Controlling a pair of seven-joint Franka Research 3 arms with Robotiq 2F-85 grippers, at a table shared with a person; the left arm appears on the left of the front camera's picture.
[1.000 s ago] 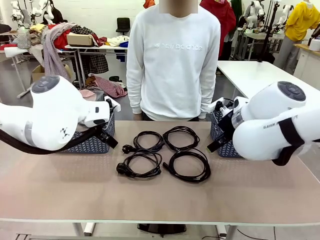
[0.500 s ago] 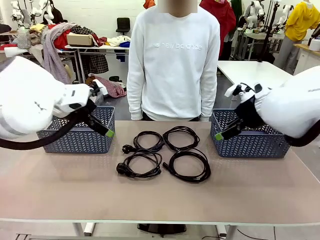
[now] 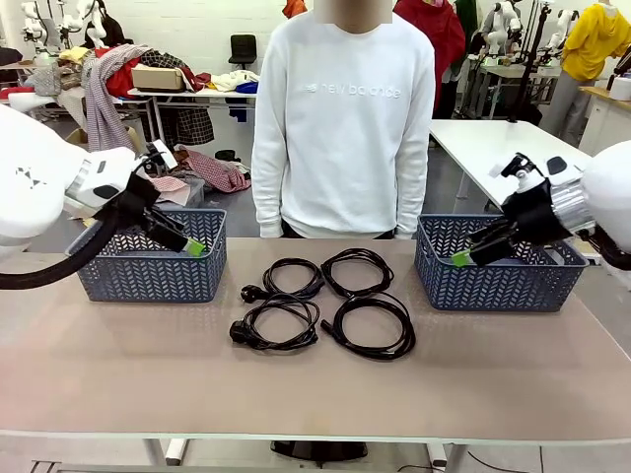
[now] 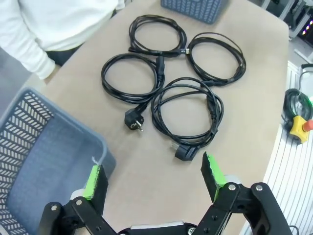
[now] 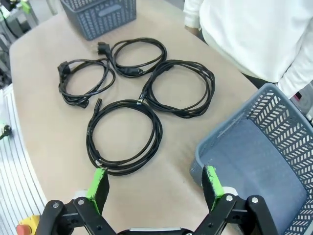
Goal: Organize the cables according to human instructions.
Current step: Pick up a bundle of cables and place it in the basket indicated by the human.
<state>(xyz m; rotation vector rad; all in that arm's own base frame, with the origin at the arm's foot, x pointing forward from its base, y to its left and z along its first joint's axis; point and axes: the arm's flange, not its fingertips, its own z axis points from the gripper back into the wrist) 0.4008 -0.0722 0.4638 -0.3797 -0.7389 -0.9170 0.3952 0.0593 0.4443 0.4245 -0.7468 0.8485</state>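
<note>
Standing behind the desk (image 3: 118, 374) in the front view, a person in a white sweatshirt (image 3: 340, 128) faces four coiled black cables (image 3: 337, 330) laid two by two at its middle, each a separate round bundle, none touching a basket. A blue-grey left basket (image 3: 148, 274) sits to their left and a matching right basket (image 3: 493, 286) to their right. The left hand (image 3: 187, 242) hangs above the left basket's near rim, the right hand (image 3: 468, 254) above the right basket's near rim; both point inward toward the cables and grip nothing.

Seen from the left wrist, the left hand (image 4: 152, 176) has its green-padded fingers (image 4: 93, 180) spread wide with nothing between them. One finger overlaps the corner of the left basket (image 4: 58, 125), the other stands over bare desk. The cables (image 4: 185, 153) lie beyond the fingertips on the tan surface, chunky plug ends pointing toward the camera, with the right basket (image 4: 195, 9) past them and the person's sleeve (image 4: 29, 44) at the desk's edge.

Seen from the right wrist, the right hand (image 5: 154, 181) is likewise spread wide and bare. One green finger (image 5: 211, 181) sits against the corner of the right basket (image 5: 230, 128), the other just beside the nearest coil of the cables (image 5: 122, 169). The other three coils lie farther off, toward the left basket (image 5: 98, 17).
</note>
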